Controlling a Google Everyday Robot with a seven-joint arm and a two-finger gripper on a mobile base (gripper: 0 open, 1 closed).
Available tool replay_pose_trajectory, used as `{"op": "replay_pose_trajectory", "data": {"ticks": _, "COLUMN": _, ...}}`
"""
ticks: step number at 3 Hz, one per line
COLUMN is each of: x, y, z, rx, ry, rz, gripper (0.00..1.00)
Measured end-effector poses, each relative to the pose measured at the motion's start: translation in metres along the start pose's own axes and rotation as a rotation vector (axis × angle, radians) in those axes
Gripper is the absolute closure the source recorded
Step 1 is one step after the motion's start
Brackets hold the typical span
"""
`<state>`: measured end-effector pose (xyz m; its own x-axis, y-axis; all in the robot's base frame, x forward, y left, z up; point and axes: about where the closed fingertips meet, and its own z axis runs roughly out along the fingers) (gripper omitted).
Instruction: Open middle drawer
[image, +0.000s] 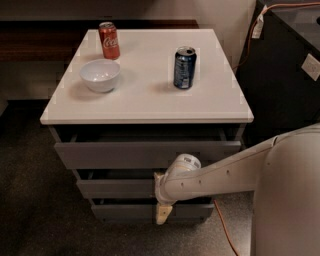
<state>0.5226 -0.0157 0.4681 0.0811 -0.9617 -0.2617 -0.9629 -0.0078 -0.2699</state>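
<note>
Low at the cabinet's front, the gripper (162, 210), pointing down, its pale tip hanging over the bottom drawer front (120, 212) and its upper part level with the middle drawer (115, 188). Fully open, but cannot tell whether gripping anything; contact with the drawer front not clear either. Just above and to the right, a rounded white wrist joint (186, 162), then the cream arm (225, 172) stretching right to the bulky robot body (290, 200) at the edge.

Middle drawer itself: second grey strip of three, flat and handleless, under the taller top drawer front (145, 154), with a dark gap along its upper edge.

Above all three, a white worktop (150, 102). On it, a white bowl (100, 75) near the left front, a red cola can (109, 40) upright behind the bowl, and a dark blue can (184, 67) upright right of centre, well apart from both.

Right of the cabinet, a dark unit (285, 80), and an orange cable (226, 232) trailing over the dark floor.
</note>
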Motion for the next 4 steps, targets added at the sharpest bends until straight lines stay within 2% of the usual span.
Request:
{"op": "replay_pose_trajectory", "data": {"ticks": 2, "x": 0.028, "y": -0.028, "z": 0.039, "rx": 0.024, "ry": 0.034, "rz": 0.045, "gripper": 0.0}}
{"op": "replay_pose_trajectory", "data": {"ticks": 3, "x": 0.037, "y": -0.034, "z": 0.052, "rx": 0.026, "ry": 0.051, "rz": 0.062, "gripper": 0.15}}
{"op": "replay_pose_trajectory", "data": {"ticks": 4, "x": 0.04, "y": -0.038, "z": 0.059, "rx": 0.028, "ry": 0.063, "rz": 0.077, "gripper": 0.39}}
